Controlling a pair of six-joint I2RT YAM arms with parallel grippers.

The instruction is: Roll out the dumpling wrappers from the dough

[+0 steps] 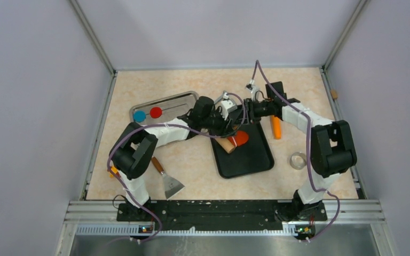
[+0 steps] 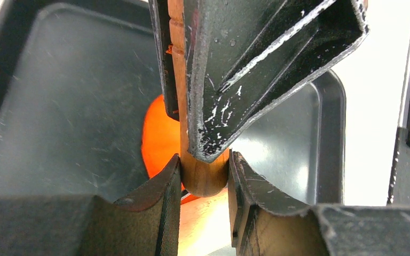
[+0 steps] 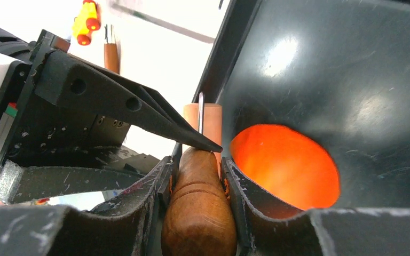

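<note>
Closest to the lens in the right wrist view, the right claw [image 3: 198,162] was clamped on the dark, grooved wooden handle of a thin metal-bladed tool [image 3: 198,218]. Just past it, the left claw [image 2: 205,165] was closed on what looked like the same handle, nearer the blade, so the two sets of fingers sat almost touching. We saw the dough [image 3: 285,165], a flattened orange-red patch, lying on the black tray [image 3: 352,64] right beside the rolling pin. Whether the barrel was pressing on it we could not tell. From above, the black tray sat in the middle of the worktop [image 1: 192,170] between the arms. A blue dumpling wrapper [image 1: 139,116] and a red dumpling wrapper [image 1: 155,112] lay on a metal tray [image 1: 184,98] well to the left.

We judged several risks from here. With both claws crowded onto one handle, any mismatch in their motion could knock the fingers together or twist the tool out of grip. Once rolling began, the barrel could tilt and press unevenly, thinning one side of the dough or tearing it. Soft clay might also stick to the barrel and lift away with it. A hard push could slide the black tray across the worktop.
</note>
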